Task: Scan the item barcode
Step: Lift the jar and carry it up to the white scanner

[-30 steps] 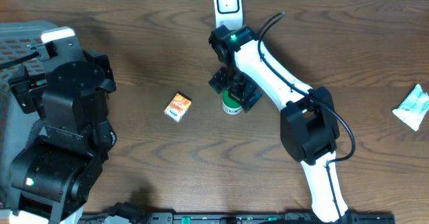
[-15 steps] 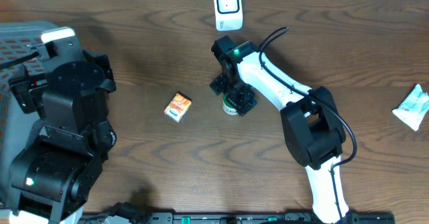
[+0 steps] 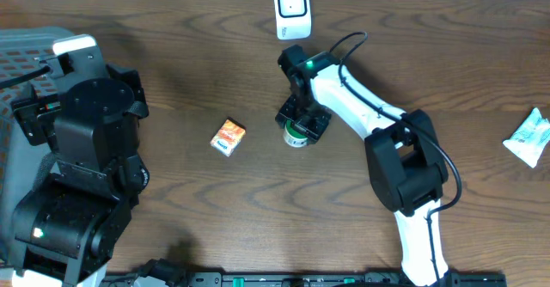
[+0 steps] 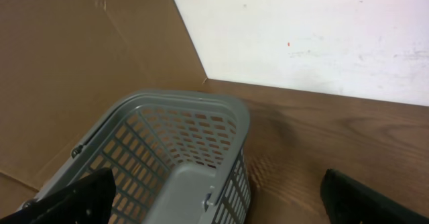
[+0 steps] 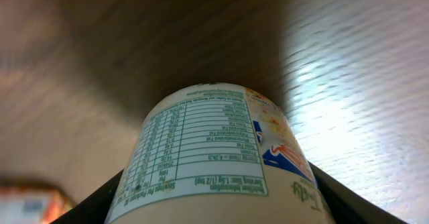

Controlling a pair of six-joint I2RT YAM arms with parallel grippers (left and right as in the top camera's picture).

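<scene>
Right tool (image 3: pixel 301 123) narrowed around cup (image 3: pixel 296 137), basket (image 4: pixel 191 95) apart

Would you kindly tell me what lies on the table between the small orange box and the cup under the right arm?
Nothing: in the overhead view the stretch of table between the orange box and the cup is bare wood.

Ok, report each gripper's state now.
Left gripper: open, holding nothing.
Right gripper: around the cup, gripping it.
</scene>
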